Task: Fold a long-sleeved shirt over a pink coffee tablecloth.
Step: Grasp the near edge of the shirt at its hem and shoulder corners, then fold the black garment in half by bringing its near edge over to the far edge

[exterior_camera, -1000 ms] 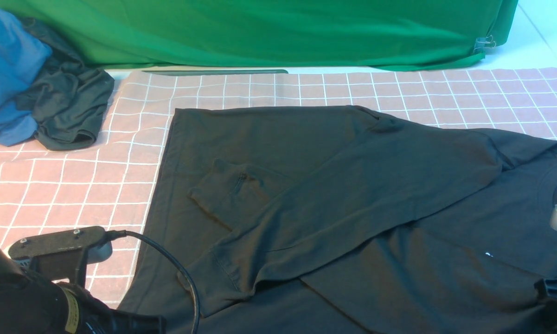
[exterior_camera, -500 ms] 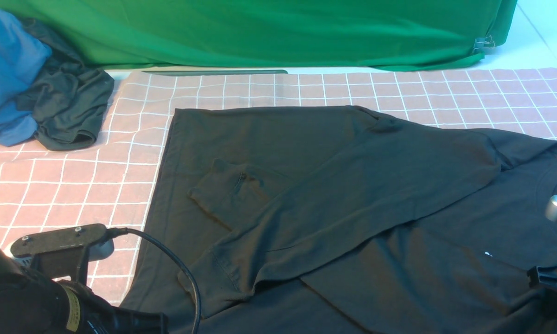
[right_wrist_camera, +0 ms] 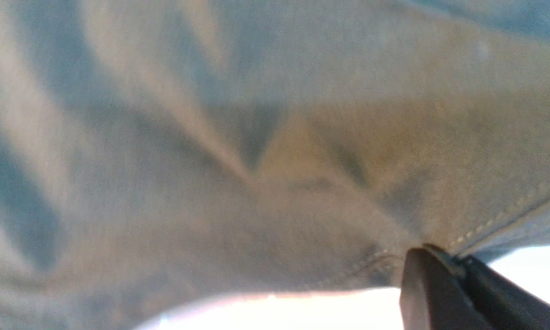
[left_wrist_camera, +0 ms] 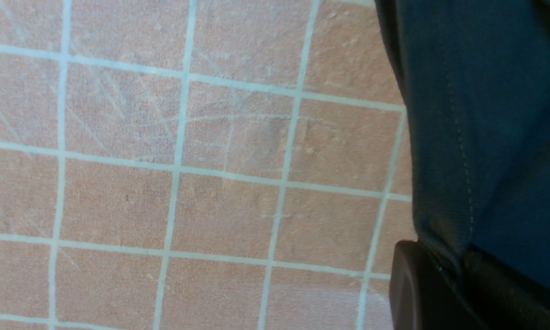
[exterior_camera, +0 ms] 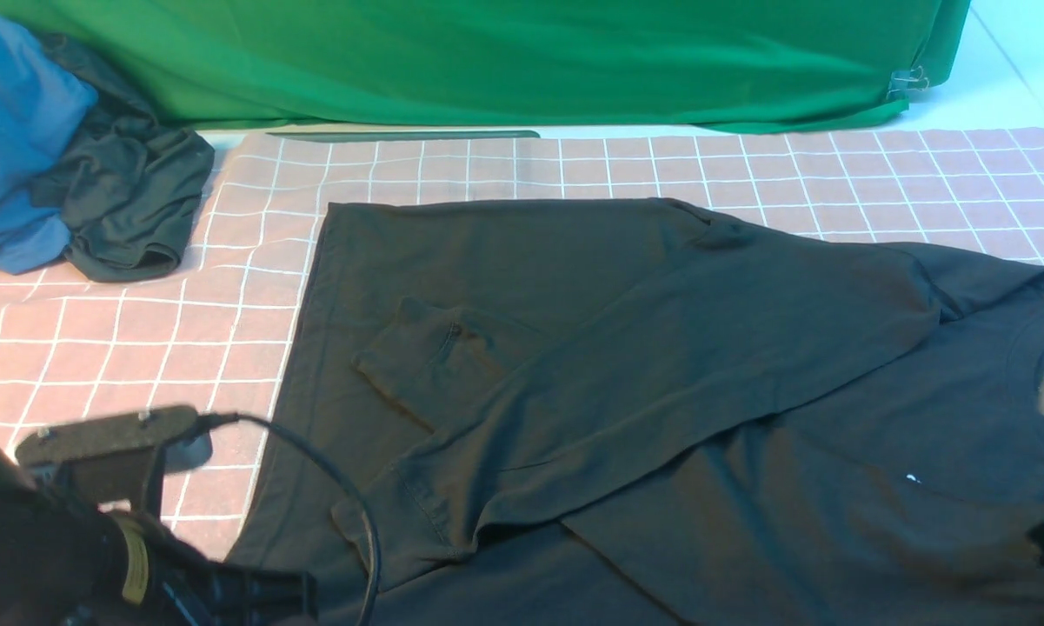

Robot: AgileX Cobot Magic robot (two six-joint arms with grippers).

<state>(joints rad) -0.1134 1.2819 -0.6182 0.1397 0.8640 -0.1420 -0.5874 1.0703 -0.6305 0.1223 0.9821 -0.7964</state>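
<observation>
While both end effectors pinch its near edge, the long-sleeved shirt [exterior_camera: 626,365] lies spread on the pink coffee tablecloth [exterior_camera: 122,348], sleeves crossed over the body. The left end effector [left_wrist_camera: 458,268] is clamped on the stitched hem. The right end effector [right_wrist_camera: 458,268] is clamped on a stitched edge, seemingly at the collar end. Judgement: a lengthwise fold is in hand. You should raise both grips together, level, and carry them toward the far edge without dragging the sleeves.
</observation>
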